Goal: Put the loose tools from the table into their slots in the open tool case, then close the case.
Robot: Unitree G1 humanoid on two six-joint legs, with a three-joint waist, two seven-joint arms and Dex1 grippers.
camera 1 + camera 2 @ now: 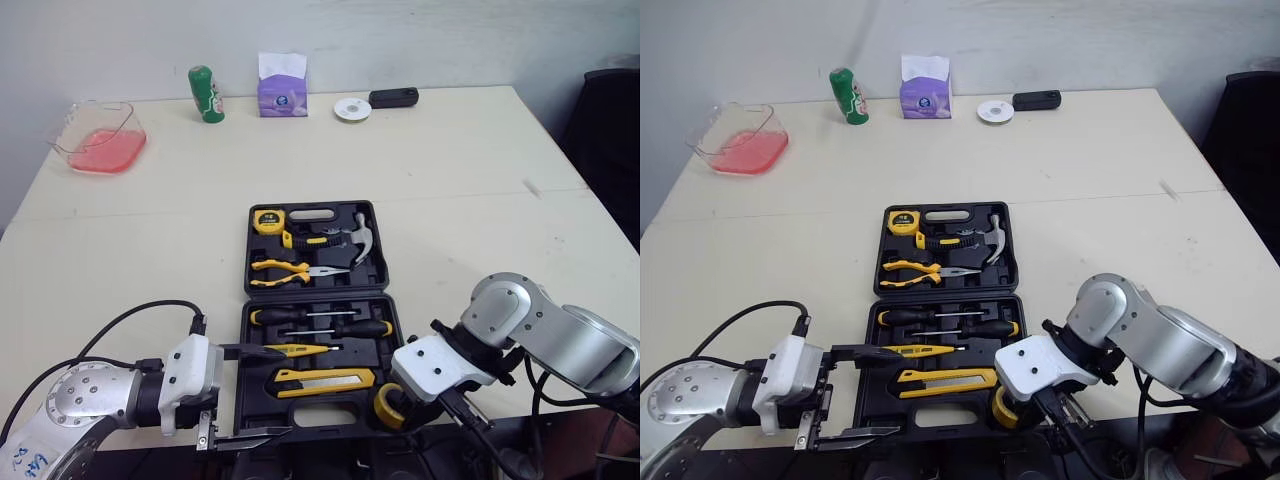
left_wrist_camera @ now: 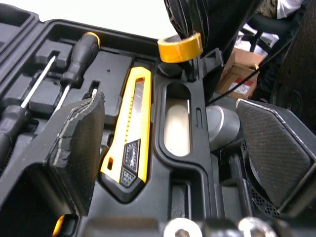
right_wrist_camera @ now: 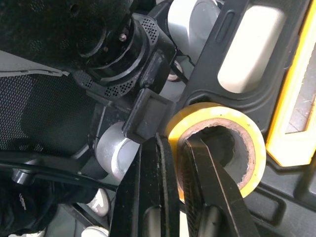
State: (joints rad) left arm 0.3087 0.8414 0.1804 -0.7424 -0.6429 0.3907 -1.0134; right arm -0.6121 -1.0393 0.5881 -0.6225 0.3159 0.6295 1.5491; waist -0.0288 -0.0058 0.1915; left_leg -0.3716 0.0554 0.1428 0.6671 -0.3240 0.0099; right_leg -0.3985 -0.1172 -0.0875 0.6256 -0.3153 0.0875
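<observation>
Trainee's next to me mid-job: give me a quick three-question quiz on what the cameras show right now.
1. True or false: the left gripper is open and empty.
2. What is the right gripper pinching? A) a screwdriver B) the yellow tape roll C) the tape measure
3. Fill in: the utility knife lies in the half of the tool case that is ___ the robot (nearer to / farther from).
Key: 1 true; 2 B; 3 nearer to.
</observation>
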